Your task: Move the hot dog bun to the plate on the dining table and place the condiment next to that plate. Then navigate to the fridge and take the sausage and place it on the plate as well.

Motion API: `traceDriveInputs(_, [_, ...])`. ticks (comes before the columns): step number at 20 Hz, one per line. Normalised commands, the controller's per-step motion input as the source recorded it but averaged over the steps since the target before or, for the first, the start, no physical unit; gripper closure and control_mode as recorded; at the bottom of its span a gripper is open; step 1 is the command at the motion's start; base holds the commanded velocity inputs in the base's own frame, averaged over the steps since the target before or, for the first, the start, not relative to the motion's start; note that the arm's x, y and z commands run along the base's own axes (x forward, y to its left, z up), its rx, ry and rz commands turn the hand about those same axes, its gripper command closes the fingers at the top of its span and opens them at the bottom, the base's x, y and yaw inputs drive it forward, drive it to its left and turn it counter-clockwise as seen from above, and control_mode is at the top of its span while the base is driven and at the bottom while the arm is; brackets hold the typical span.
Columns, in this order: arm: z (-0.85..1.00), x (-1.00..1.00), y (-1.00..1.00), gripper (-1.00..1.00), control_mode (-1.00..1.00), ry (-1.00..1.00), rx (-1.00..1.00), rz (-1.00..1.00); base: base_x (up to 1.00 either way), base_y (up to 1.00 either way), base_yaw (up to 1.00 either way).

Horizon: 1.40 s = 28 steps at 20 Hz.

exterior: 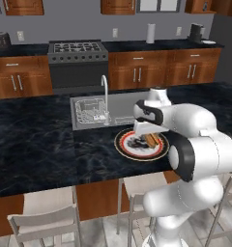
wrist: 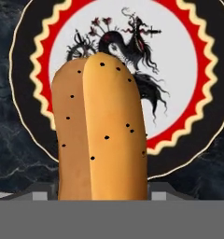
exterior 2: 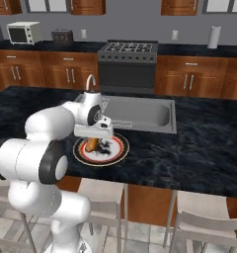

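Our pincer [exterior: 149, 136] hangs just over the plate [exterior: 125, 147], a little right of centre in the left base view. In the hand view its two grey fingertips [wrist: 41, 190] peek out at the bottom on either side of the hot dog bun [wrist: 102, 133], which rises up the middle of the frame between them; the jaws stand apart at the bun's width and appear clamped on the hot dog bun, though the contact itself is hidden behind the bun. We cannot tell whether the bun touches the plate or is held just above it.

From the right base view we see the bun [exterior 2: 92, 144] over the left part of the plate [exterior 2: 116, 150], under the hand, in the left centre of the frame. The plate lies on the black marbled desk [exterior: 36, 144], near its front edge. Just beyond the plate, toward the upper middle of the left base view, sits the steel sink [exterior: 89, 112] with its curved faucet [exterior: 105, 91]. Pale stools [exterior: 45, 217] stand along the bottom of the frame. At the top, a stove [exterior: 77, 60] sits among brown cabinets [exterior: 161, 67], with a white paper-towel roll [exterior: 151, 33] on the rear counter.
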Motion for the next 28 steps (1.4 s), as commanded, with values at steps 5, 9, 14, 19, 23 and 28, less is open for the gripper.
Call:
traceDriveInputs(5, [-0.38,0.27,0.00,1.00,-1.00,0.02,0.00,-0.01,0.00,0.00,0.00])
traceDriveInputs(9, [-0.38,0.26,0.00,1.00,-1.00,0.01,0.00,-0.02,0.00,0.00,0.00])
traceDriveInputs(14, [-0.35,0.35,0.00,1.00,-1.00,0.00,0.00,-0.05,0.00,0.00,0.00])
traceDriveInputs(19, [-0.34,0.38,0.00,1.00,-1.00,0.00,0.00,-0.04,0.00,0.00,0.00])
traceDriveInputs(23, [-0.34,0.37,0.00,-1.00,-1.00,0.00,0.00,-0.04,0.00,0.00,0.00])
traceDriveInputs(28, [-0.34,0.32,0.00,-1.00,-1.00,0.00,0.00,-0.03,0.00,0.00,0.00])
